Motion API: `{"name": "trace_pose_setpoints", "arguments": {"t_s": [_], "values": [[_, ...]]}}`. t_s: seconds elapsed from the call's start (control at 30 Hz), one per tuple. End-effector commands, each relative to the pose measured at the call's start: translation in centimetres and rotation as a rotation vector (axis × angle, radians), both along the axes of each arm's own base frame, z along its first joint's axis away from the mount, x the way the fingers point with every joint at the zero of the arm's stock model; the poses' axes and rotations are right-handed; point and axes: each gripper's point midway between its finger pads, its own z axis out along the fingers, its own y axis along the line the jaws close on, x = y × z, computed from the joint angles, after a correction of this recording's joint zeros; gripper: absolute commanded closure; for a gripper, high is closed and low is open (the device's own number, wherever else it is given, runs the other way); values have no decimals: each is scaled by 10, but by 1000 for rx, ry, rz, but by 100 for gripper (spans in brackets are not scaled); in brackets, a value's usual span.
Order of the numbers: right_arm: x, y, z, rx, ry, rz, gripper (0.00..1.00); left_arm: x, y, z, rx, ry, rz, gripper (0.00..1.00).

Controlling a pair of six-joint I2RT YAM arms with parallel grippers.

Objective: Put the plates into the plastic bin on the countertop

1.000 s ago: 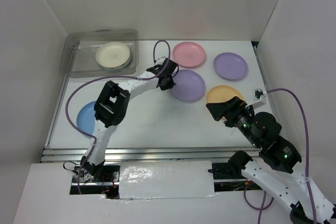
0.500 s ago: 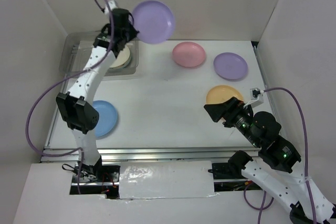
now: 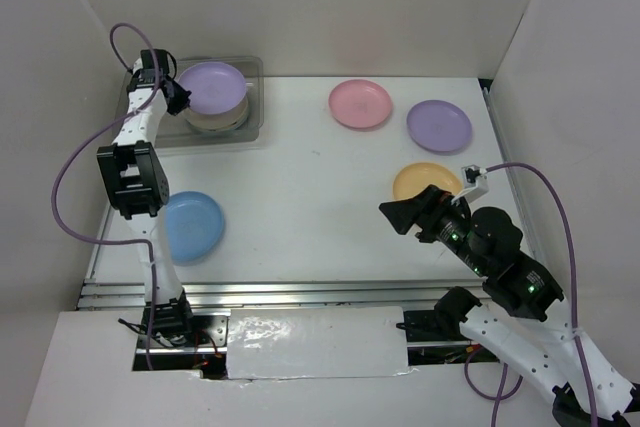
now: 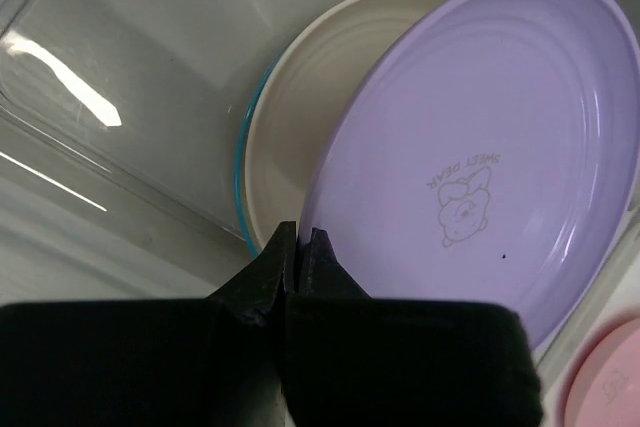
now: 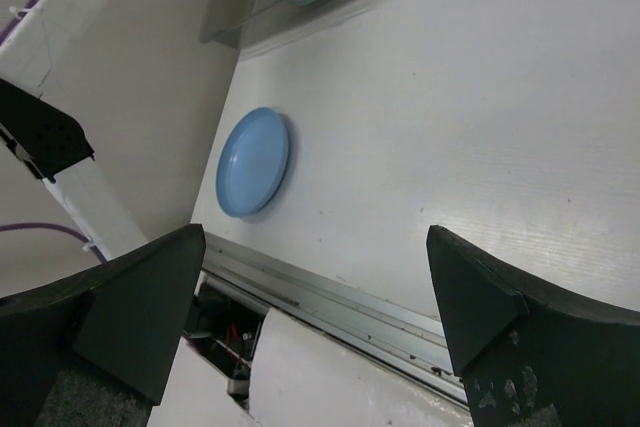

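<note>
Far left: plastic bin (image 3: 225,139) against the wall; my left gripper (image 4: 298,239) clamps the rim of the purple plate (image 4: 480,157), which lies over the cream plate (image 4: 300,137) inside. Centre: I see open countertop (image 3: 300,197) past the light blue plate (image 3: 192,227). Right: right gripper (image 3: 398,215) spread wide, holding nothing, near the orange-yellow plate (image 3: 422,179)

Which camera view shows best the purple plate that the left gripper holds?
The left wrist view: the purple plate fills it, rim pinched by the left gripper, printed figure clear, over the cream plate in the plastic bin. The top external view shows it small; the right wrist view only a sliver at its top edge.
</note>
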Motion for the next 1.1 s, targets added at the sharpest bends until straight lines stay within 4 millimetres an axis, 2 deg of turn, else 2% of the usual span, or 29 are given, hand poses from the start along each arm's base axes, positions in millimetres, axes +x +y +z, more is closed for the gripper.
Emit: {"name": "trace_pose_setpoints", "arguments": {"t_s": [0.0, 0.07, 0.13, 0.17, 0.23, 0.37, 0.43, 0.47, 0.5, 0.53, 0.57, 0.63, 0.67, 0.73, 0.77, 0.83, 0.87, 0.9, 0.93, 0.97, 1.0, 1.03, 1.07], "values": [[6, 6, 12, 12, -49, 16, 0, 16, -20, 40, -6, -144, -81, 100], [6, 8, 12, 17, -51, 26, 0, 18, -18, 38, 10, -134, -77, 100], [5, 11, 11, 22, -46, 42, 0, 18, -15, 27, 18, -97, -52, 100], [6, 12, 12, 26, -50, 45, 0, 19, -13, 27, 18, -103, -56, 96], [5, 13, 11, 28, -49, 49, 0, 18, -9, 19, 13, -80, -36, 74], [7, 14, 13, 26, -58, 47, 0, 7, 0, 26, 54, -62, 28, 36], [9, 15, 13, 21, -54, 49, 0, -2, 5, 39, 82, -73, 65, 30], [10, 18, 12, 21, -52, 58, 0, -5, 9, 54, 83, -100, 83, 29], [10, 19, 13, 22, -53, 61, 0, -8, 11, 59, 90, -107, 92, 19], [11, 21, 13, 25, -56, 66, 0, -13, 12, 64, 93, -102, 104, 13], [13, 25, 9, 20, -45, 78, 0, -17, 13, 82, 107, -125, 118, 12], [18, 30, 5, 13, -37, 86, 0, -24, 11, 105, 131, -155, 117, 7], [23, 40, -2, 9, -20, 114, 0, -33, 7, 134, 154, -199, 105, 1], [40, 60, -17, -1, 18, 141, 0, -49, -5, 160, 203, -216, 89, 1], [42, 72, -27, 0, 47, 184, 0, -69, -9, 188, 217, -244, 88, 1], [54, 93, -41, 14, 99, 215, 0, -95, -15, 199, 222, -229, 94, 1], [65, 117, -54, 17, 116, 252, 0, -120, -17, 226, 216, -277, 94, 1], [68, 132, -63, 16, 149, 274, 0, -133, -18, 207, 203, -226, 78, 1], [77, 147, -60, 34, 134, 292, 0, -146, -17, 206, 176, -223, 77, 1], [82, 177, -75, 5, 180, 339, 0, -170, -19, 204, 168, -217, 70, 1], [86, 194, -82, -7, 198, 362, 0, -182, -20, 198, 158, -197, 54, 1], [90, 216, -114, -51, 264, 384, 0, -194, -21, 192, 146, -176, 21, 1], [98, 239, -95, -26, 232, 412, 1, -212, -23, 198, 142, -185, 6, 1]]}}
